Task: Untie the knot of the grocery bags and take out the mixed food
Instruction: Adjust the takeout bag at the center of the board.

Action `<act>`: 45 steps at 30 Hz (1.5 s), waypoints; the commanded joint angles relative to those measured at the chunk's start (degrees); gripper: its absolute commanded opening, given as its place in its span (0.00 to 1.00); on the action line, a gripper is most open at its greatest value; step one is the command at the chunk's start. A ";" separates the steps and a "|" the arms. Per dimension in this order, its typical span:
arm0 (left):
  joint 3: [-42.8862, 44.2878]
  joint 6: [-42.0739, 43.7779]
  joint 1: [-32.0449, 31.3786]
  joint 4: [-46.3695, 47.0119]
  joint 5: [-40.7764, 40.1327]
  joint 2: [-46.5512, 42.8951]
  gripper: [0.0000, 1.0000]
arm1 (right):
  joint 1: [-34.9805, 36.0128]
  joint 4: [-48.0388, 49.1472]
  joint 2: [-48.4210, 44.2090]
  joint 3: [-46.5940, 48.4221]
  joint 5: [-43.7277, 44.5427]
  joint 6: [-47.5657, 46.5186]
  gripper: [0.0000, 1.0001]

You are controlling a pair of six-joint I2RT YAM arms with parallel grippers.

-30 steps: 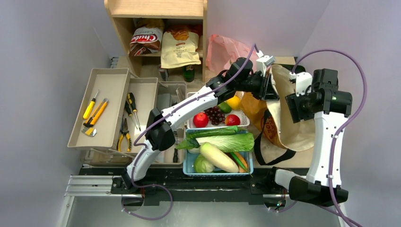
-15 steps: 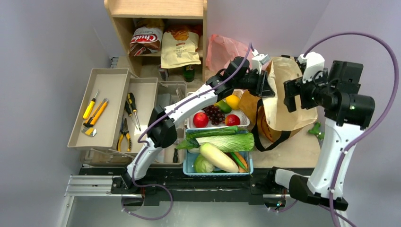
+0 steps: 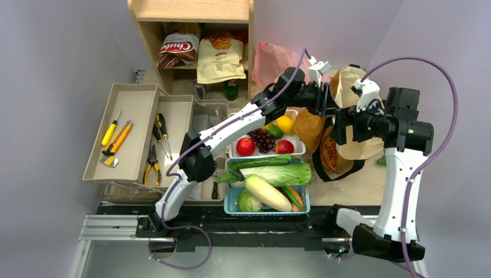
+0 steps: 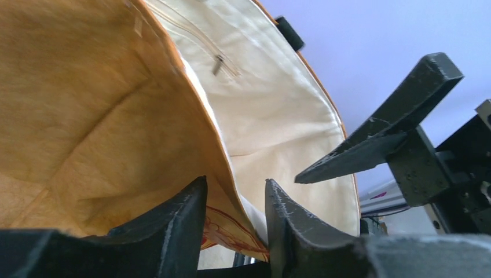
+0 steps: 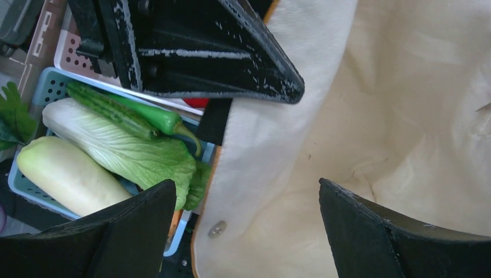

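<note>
Left gripper (image 4: 234,191): fingers (image 4: 185,226) are sitting at a narrow gap and opening around the rim of the brown Trader Joe's bag (image 3: 339,152). The rim is sitting loose between the fingers, with a gap on the brown outer side. The rim is hanging lifted off the surface (image 3: 359,185).

Right gripper (image 5: 246,185): fingers (image 5: 394,231) are standing wide apart and gripping nothing. They are straddling the same rim, one over the cream lining inside and one outside above the blue basket (image 3: 229,200). One left finger is showing just above them in the right wrist view.

Pink bag (image 3: 272,61) is lying at the back, beside the shelf (image 3: 191,11). I can't make out its knot.

Mixed food is lying in the baskets left of the brown bag: apple (image 3: 245,146), grapes (image 3: 263,139), cucumber (image 3: 260,163), napa cabbage (image 3: 281,174) and daikon (image 3: 267,193). I can't tell whether anything is sitting in the brown bag.
</note>
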 commanded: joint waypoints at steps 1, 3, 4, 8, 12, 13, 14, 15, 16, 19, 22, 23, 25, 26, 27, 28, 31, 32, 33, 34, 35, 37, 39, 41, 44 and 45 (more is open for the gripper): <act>2.04 -2.14 -1.03 3.14 1.59 -3.19 0.42 | 1.23 7.02 -1.65 -3.15 -3.24 1.80 0.91; 3.02 -2.05 -1.11 2.60 2.25 -2.55 0.43 | 2.67 8.17 -1.05 -4.63 -1.97 2.21 0.91; 3.18 -1.93 -1.09 2.40 2.55 -2.40 0.44 | 3.28 8.88 -0.67 -5.37 -1.10 2.52 0.91; 2.26 -0.73 -0.81 2.16 4.04 -3.10 0.48 | 4.75 11.79 1.31 -6.30 5.12 4.96 0.52; -5.06 -0.52 2.89 7.41 2.09 -8.29 0.63 | 4.76 14.64 0.74 -6.52 9.91 8.44 0.00; -7.08 0.75 4.15 7.77 1.18 -9.95 0.66 | 4.76 15.32 -0.09 -6.69 10.30 8.70 0.00; -9.24 2.59 5.54 8.07 0.35 -11.68 0.69 | 4.76 16.15 -1.14 -6.66 10.72 9.13 0.00; -12.14 4.88 7.10 9.20 0.23 -13.38 0.71 | 4.76 16.95 -2.01 -6.59 11.32 9.65 0.00; -14.88 7.50 8.64 10.77 0.74 -15.09 0.73 | 4.76 17.32 -2.78 -6.16 11.72 10.02 0.00; -23.87 22.11 12.02 12.40 6.81 -18.73 0.88 | 4.78 17.22 -3.64 -4.56 11.60 10.30 0.00; -29.33 40.31 12.09 5.14 12.10 -19.67 1.00 | 4.76 17.21 -4.04 -4.56 11.00 10.39 0.00; -29.66 44.19 12.02 2.42 14.00 -18.97 1.00 | 4.76 17.17 -4.07 -4.69 10.84 10.32 0.00; -29.20 49.31 11.41 -1.01 15.49 -17.20 1.00 | 4.76 16.97 -3.98 -4.87 10.48 10.30 0.00; -29.15 52.07 10.90 -1.81 15.00 -16.54 1.00 | 4.78 16.95 -4.04 -4.96 10.17 10.25 0.00; -29.08 53.92 10.27 -2.07 14.49 -15.86 1.00 | 4.77 16.91 -4.00 -4.90 9.34 10.15 0.00; -29.06 55.85 9.57 -2.12 14.43 -15.26 1.00 | 4.76 16.80 -4.10 -4.79 8.83 10.01 0.00; -27.41 59.19 6.81 -2.34 12.68 -12.90 1.00 | 4.76 16.20 -4.22 -3.96 7.48 9.53 0.00; -26.52 59.21 6.15 -1.93 11.75 -11.69 1.00 | 4.76 15.97 -4.30 -3.61 7.18 9.39 0.00; -25.29 59.05 5.41 -1.30 10.61 -10.26 1.00 | 4.76 15.79 -4.49 -3.33 6.80 9.34 0.00; -23.71 58.93 4.74 -1.02 8.97 -8.47 1.00 | 4.76 15.54 -4.74 -2.93 6.31 9.33 0.00; -21.65 58.91 4.01 -1.03 7.03 -6.53 1.00 | 4.77 15.21 -5.01 -2.43 5.66 9.44 0.00; -16.11 60.49 2.83 -4.50 0.81 -1.87 0.90 | 4.76 14.42 -5.68 -0.80 5.04 10.05 0.00; -10.45 60.73 2.57 -8.58 -4.11 2.18 0.68 | 4.67 13.62 -6.40 1.65 6.53 10.69 0.00; -9.24 58.86 3.35 -8.70 -6.37 3.61 0.42 | 4.63 12.26 -6.86 4.96 8.33 10.70 0.00; -10.17 57.20 4.26 -7.24 -6.22 3.46 0.15 | 4.64 11.10 -7.79 7.98 12.53 12.09 0.00; -10.26 56.97 4.28 -6.70 -5.76 3.44 0.12 | 4.61 10.39 -7.82 8.09 14.52 12.40 0.00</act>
